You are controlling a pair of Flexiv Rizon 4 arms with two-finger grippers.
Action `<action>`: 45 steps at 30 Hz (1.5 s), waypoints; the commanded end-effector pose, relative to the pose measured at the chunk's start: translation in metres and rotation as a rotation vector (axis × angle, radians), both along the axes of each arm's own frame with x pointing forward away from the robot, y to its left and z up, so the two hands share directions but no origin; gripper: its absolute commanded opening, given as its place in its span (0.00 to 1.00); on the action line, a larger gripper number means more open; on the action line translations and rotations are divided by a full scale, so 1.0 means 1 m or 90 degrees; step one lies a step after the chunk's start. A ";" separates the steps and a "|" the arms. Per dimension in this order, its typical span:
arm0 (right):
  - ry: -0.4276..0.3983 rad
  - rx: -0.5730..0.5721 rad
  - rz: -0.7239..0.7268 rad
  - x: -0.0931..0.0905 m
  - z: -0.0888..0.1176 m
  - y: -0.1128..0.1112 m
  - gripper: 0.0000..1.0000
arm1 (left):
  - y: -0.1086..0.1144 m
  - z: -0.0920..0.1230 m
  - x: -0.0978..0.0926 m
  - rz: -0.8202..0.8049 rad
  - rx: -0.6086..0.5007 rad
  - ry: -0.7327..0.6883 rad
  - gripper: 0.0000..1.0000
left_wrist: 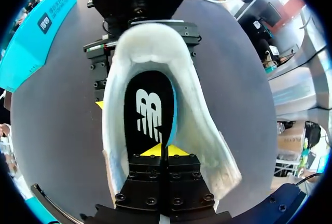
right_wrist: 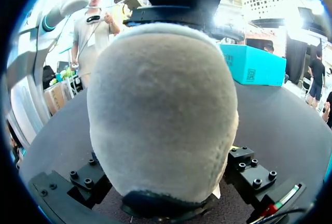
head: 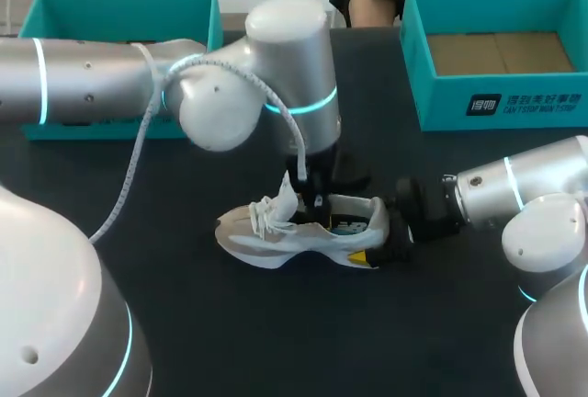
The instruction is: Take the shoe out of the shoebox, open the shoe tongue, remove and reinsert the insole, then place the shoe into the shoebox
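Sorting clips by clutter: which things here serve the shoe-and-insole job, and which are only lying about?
For the job: shoe; insole inside it; left hand, shut, down in the shoe's opening; right hand, shut on the heel; open teal shoebox.
Lying about: second teal box behind the left arm, its inside hidden.

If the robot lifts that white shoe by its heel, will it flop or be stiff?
It would probably be mostly stiff: the shoe holds its shape on its thick sole. Its laces sit in a loose bunch, so they would likely dangle. The heel looks soft and fuzzy, so squeezing might dent it.
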State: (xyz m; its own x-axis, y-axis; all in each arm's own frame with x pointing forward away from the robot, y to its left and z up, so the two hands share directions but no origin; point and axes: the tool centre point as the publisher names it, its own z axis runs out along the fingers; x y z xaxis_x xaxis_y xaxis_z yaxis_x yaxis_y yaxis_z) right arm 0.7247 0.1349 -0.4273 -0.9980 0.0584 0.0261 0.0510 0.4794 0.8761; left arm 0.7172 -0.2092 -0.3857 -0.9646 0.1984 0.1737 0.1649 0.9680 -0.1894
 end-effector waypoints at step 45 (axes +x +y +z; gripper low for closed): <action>0.000 -0.003 -0.001 0.002 -0.005 0.004 0.00 | -0.017 0.097 -0.021 0.011 -0.194 0.066 0.46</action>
